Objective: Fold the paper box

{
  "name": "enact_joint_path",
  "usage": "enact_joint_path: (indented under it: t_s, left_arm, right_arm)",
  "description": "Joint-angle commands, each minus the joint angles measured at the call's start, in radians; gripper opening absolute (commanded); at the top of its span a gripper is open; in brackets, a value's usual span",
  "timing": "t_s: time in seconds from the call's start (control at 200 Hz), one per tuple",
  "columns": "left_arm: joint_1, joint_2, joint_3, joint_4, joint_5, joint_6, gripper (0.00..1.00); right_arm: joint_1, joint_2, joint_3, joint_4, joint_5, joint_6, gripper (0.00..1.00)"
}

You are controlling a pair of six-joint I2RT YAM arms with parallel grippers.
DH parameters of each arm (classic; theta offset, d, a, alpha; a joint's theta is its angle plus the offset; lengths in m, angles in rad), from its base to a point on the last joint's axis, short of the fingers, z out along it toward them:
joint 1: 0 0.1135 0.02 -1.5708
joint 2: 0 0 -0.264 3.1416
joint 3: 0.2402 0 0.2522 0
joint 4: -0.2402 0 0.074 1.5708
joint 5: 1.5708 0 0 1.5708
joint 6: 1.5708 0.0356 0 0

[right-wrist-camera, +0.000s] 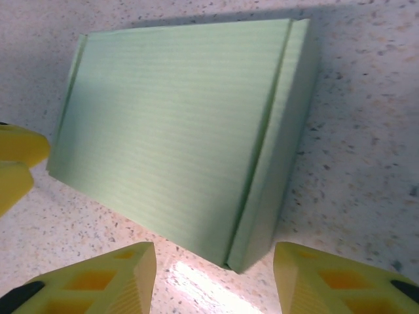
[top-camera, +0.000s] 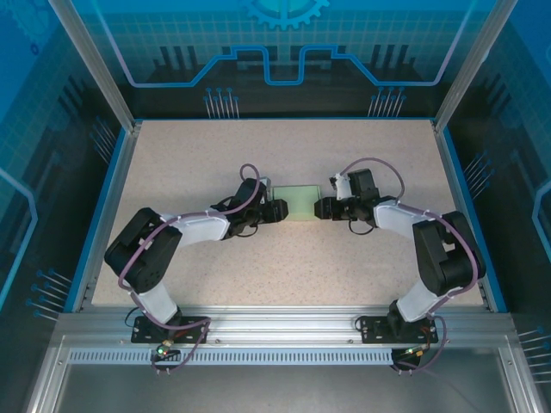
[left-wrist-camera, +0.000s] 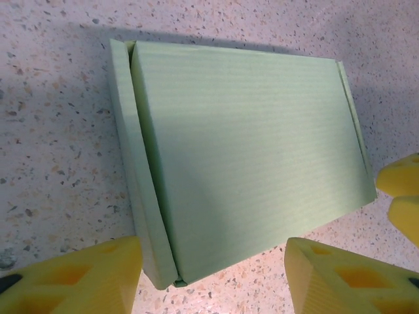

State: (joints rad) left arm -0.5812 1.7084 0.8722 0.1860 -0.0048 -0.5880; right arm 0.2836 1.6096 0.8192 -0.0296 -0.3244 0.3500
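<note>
From above, the closed mint box lies flat mid-table, between the left gripper and right gripper. Left wrist: yellow fingers spread wide, a box corner between them, ungripped. Right wrist: fingers likewise apart, holding nothing. Lid shut, contents hidden.

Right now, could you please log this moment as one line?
box: folded shut, flat on table | left gripper: open, at box's left end | right gripper: open, at box's right end
</note>
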Motion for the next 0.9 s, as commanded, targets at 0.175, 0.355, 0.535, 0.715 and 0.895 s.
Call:
enact_joint_path:
  t_s: [0.175,0.355,0.535,0.715,0.895]
  left_arm:
    - [-0.005,-0.117,-0.019,-0.049,-0.114,0.095,0.70]
    - [-0.004,-0.235,-0.056,-0.069,-0.214,0.156,0.78]
    - [-0.003,-0.384,-0.134,-0.045,-0.372,0.234,0.88]
    - [0.005,-0.516,-0.232,0.037,-0.515,0.328,0.99]
    - [0.045,-0.589,-0.325,0.138,-0.602,0.392,0.99]
  right_arm:
    - [0.023,-0.232,0.017,-0.147,0.191,-0.089,0.55]
    - [0.055,-0.397,0.053,-0.243,0.367,-0.164,0.57]
    - [0.068,-0.542,0.054,-0.281,0.553,-0.219,0.66]
    - [0.064,-0.615,0.038,-0.271,0.693,-0.266,0.89]
    - [0.048,-0.636,-0.011,-0.243,0.758,-0.274,1.00]
